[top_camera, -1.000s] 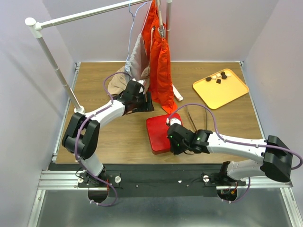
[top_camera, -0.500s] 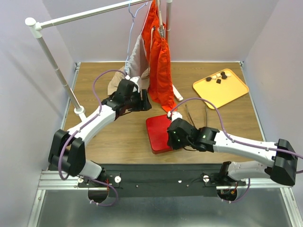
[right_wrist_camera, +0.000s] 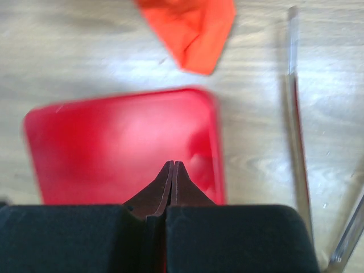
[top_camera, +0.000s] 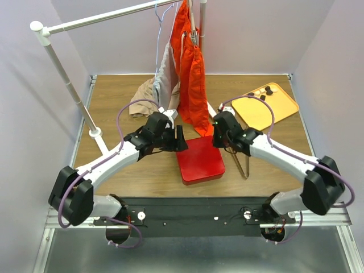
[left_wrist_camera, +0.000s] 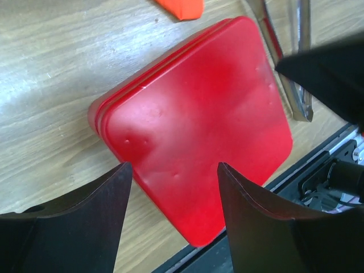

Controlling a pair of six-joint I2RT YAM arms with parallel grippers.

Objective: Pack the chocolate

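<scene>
We see the orange garment (top_camera: pixel 193 85) hanging just behind the shut red box (top_camera: pixel 200 159), whose inside is hidden. The yellow tray (top_camera: pixel 267 114) holds the chocolate (top_camera: pixel 262 93), too small to count. The left gripper (left_wrist_camera: pixel 172 166) gapes wide above the box, empty. The right gripper (right_wrist_camera: pixel 172 165) is closed on nothing, beside the tongs (top_camera: pixel 242 165).

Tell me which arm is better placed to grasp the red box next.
Left, probably: the left pincer hangs open over the red box, while the right pincer is shut at its far corner.
</scene>
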